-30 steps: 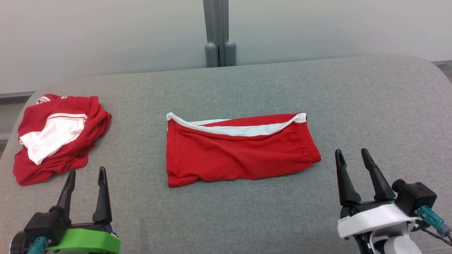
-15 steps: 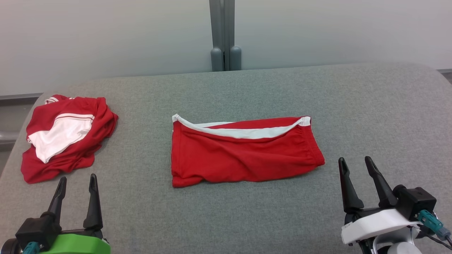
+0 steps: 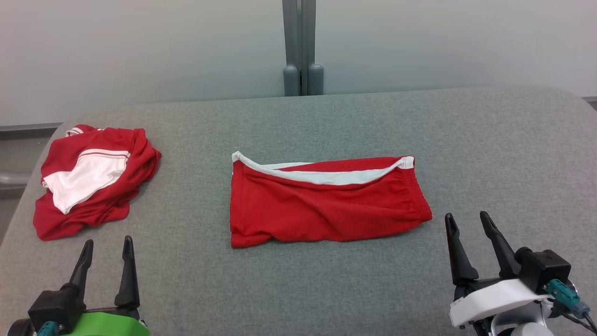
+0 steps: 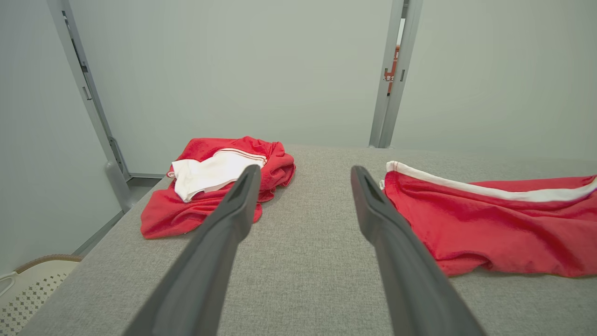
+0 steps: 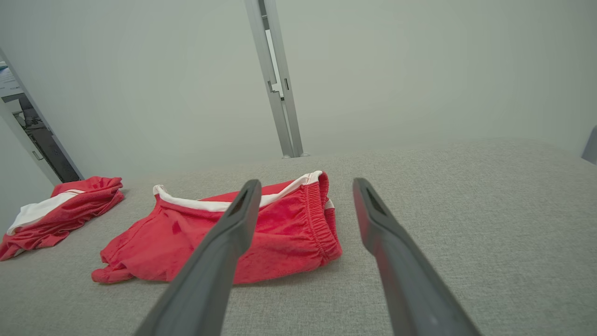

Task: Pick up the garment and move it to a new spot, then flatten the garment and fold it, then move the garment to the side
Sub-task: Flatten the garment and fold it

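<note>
A red garment (image 3: 326, 205) with a white band along its far edge lies folded flat in the middle of the grey padded surface (image 3: 489, 149). It also shows in the left wrist view (image 4: 489, 224) and the right wrist view (image 5: 280, 233). My left gripper (image 3: 108, 241) stands open near the front left, its fingers (image 4: 233, 219) spread with nothing between them. My right gripper (image 3: 466, 216) is open just right of the garment's right end, and its fingers (image 5: 382, 224) are empty. Neither gripper touches cloth.
A second red and white garment (image 3: 93, 179) lies crumpled at the far left of the surface, seen also in the left wrist view (image 4: 214, 186). A grey post (image 3: 303, 46) rises behind the table against a pale wall. A white perforated basket (image 4: 28, 284) sits below the left edge.
The head camera has shifted, sliding the whole picture right and down. My left gripper has drawn back a little toward the near edge. Both grippers stay open and the garments lie as before.
</note>
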